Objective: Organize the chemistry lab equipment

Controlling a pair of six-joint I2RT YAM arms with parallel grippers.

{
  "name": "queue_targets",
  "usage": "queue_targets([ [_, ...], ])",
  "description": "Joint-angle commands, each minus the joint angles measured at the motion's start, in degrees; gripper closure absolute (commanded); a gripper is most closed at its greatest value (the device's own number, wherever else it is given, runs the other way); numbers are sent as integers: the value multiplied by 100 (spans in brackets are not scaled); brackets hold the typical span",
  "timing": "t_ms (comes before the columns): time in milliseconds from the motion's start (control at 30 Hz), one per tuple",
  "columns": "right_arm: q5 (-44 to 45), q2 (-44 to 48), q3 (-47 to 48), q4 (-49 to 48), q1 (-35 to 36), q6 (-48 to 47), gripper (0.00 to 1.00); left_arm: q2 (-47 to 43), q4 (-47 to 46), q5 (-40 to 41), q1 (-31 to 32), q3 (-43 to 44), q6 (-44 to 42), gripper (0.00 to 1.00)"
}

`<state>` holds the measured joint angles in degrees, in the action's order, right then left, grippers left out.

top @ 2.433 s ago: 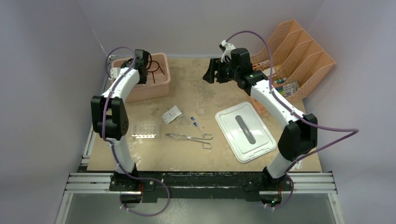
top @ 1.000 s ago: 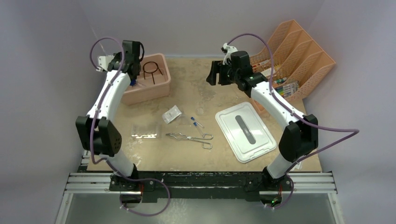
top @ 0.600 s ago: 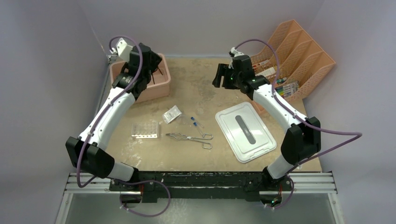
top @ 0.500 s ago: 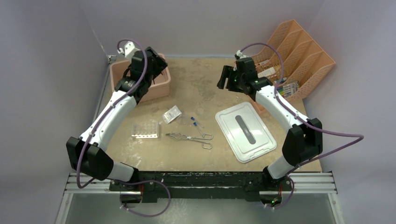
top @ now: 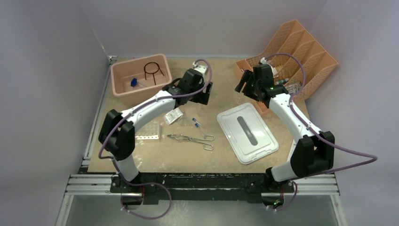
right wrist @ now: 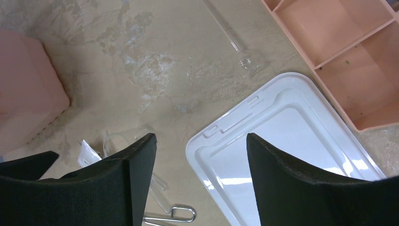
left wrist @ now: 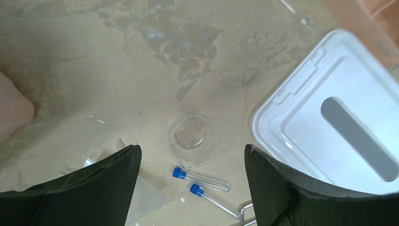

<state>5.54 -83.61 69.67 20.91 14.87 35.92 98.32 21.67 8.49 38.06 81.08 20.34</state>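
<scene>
Left gripper (left wrist: 192, 153) hangs wide-jawed over the clear glass flask (left wrist: 190, 133), mid-table just beyond the blue-capped vials (left wrist: 201, 179). Right gripper (right wrist: 201, 141) is spread, empty. Next move, likely: descend and pinch the flask.

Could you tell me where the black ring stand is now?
In the top view, the ring stand sits in the pink bin, far left, beside a small blue item.

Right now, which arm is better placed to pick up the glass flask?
Left. The left gripper hangs above the clear glass flask, jaws open, flask framed between them in its wrist view. The right gripper, also open, is farther off, by the white lid.
</scene>
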Motion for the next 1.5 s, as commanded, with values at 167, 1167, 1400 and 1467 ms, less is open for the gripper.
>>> queue_targets([
  [167, 351, 311, -190, -38, -124, 248, 28, 659, 360, 197, 309, 576, -866, 18],
  [1167, 72, 263, -283, -205, -139, 287, 29, 1804, 780, 616, 309, 1102, -592, 39],
  [1400, -103, 237, -217, -105, -140, 176, 29, 1893, 1023, 511, 303, 1295, -323, 38],
  [1467, -228, 226, -173, -38, -142, 102, 29, 1903, 1091, 473, 296, 1298, -223, 35],
])
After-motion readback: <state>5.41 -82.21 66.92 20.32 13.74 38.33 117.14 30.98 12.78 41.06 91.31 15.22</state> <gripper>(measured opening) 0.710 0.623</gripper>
